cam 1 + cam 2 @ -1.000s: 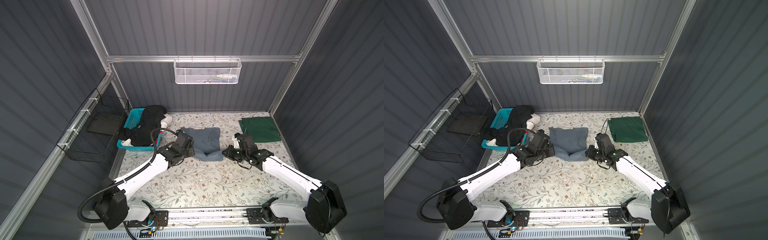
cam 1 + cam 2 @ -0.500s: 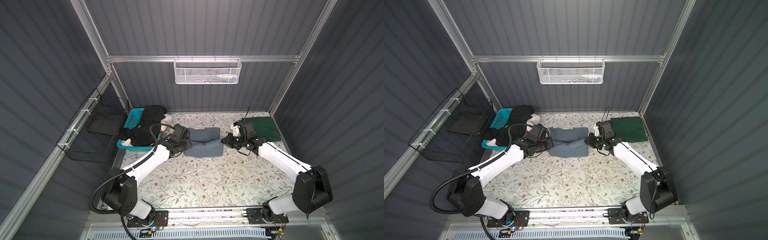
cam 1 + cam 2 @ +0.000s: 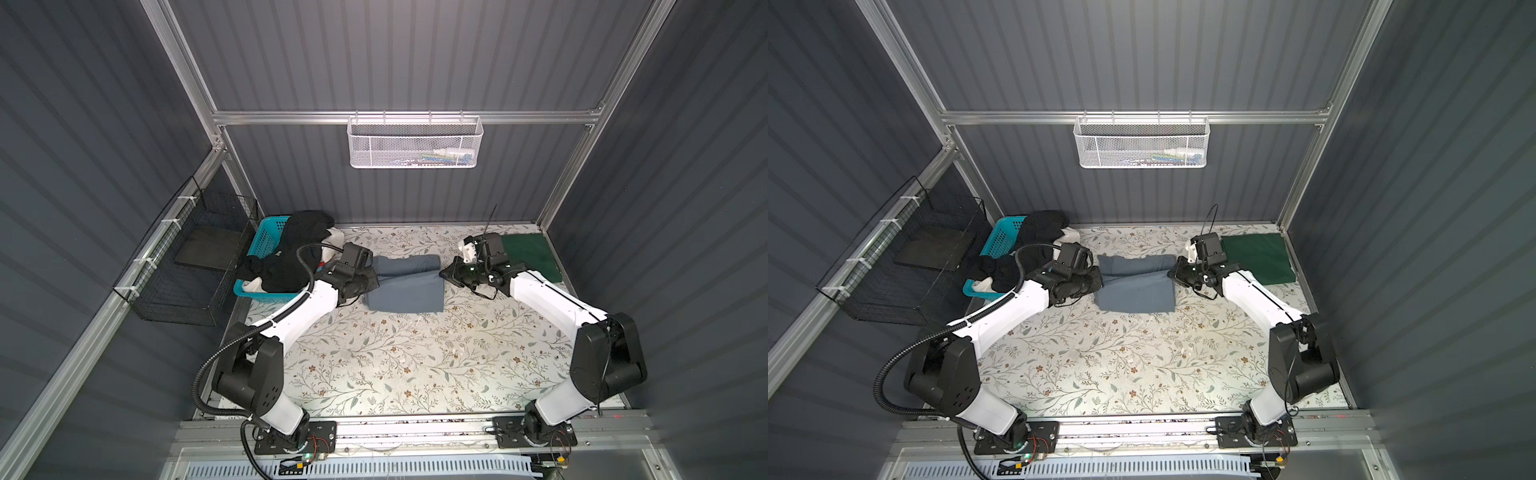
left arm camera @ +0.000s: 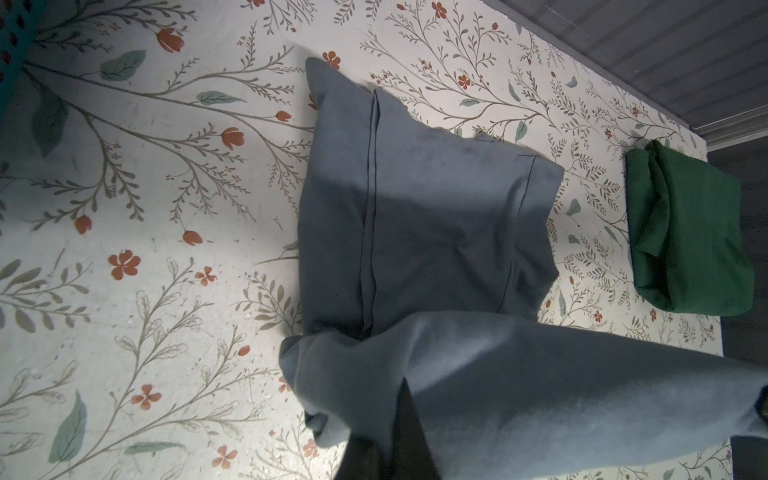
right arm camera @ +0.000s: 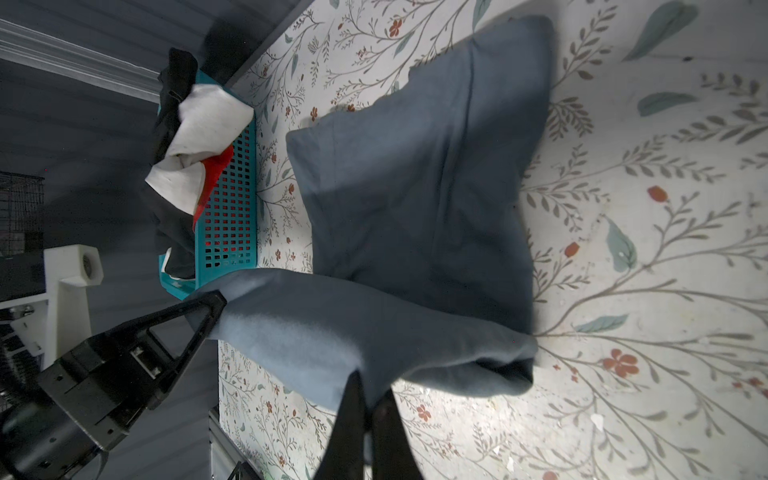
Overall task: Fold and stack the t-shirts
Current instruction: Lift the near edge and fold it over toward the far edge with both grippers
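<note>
A slate blue-grey t-shirt (image 3: 405,293) (image 3: 1136,293) lies at the table's middle back. Its near edge is lifted and doubled back over the flat part (image 4: 436,216) (image 5: 415,199). My left gripper (image 3: 372,276) (image 4: 401,386) is shut on the raised fold's left end. My right gripper (image 3: 444,275) (image 5: 370,386) is shut on its right end. A folded dark green t-shirt (image 3: 530,255) (image 4: 690,232) lies at the back right, behind the right wrist. Black (image 3: 299,237), white (image 5: 199,120) and red (image 5: 216,170) t-shirts are heaped in the turquoise basket (image 3: 262,241).
The basket stands at the back left, close to my left wrist. A black wire rack (image 3: 195,257) hangs on the left wall and a white mesh basket (image 3: 415,141) on the back wall. Floral table cover (image 3: 395,365) stretches bare toward the front rail.
Both grippers have carried the blue-grey shirt's near edge toward the back wall, folding it over itself. The shirt's outline on the table is now shorter.
</note>
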You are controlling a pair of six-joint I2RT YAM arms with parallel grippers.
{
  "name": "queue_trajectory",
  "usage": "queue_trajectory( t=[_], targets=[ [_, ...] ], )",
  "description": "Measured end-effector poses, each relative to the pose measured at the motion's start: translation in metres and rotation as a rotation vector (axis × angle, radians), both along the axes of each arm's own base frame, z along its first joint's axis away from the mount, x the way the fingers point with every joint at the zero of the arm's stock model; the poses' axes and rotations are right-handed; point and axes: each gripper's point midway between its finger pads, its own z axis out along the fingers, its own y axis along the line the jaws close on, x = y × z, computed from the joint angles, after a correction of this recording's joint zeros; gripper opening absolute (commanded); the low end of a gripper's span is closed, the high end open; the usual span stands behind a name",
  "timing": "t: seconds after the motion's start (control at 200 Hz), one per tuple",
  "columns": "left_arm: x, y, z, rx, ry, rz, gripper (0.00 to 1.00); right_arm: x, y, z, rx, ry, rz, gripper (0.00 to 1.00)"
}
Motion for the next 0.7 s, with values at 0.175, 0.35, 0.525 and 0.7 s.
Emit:
queue_trajectory(
  t=[0.175, 0.35, 0.525, 0.7],
  targets=[
    [0.014, 0.001, -0.004, -0.009, 0.001, 0.005, 0.00, 0.011, 0.001, -0.002, -0.001, 0.006, -0.006, 0.00],
    [0.024, -0.001, -0.009, -0.003, 0.003, 0.006, 0.00, 0.017, -0.002, -0.011, -0.008, 0.027, -0.015, 0.00],
    [0.036, -0.003, -0.008, -0.001, -0.006, 0.007, 0.00, 0.027, -0.002, -0.011, 0.000, 0.032, -0.019, 0.00],
    [0.043, -0.004, -0.011, 0.001, -0.010, 0.002, 0.00, 0.032, -0.003, -0.021, 0.009, 0.055, -0.025, 0.00]
  ],
)
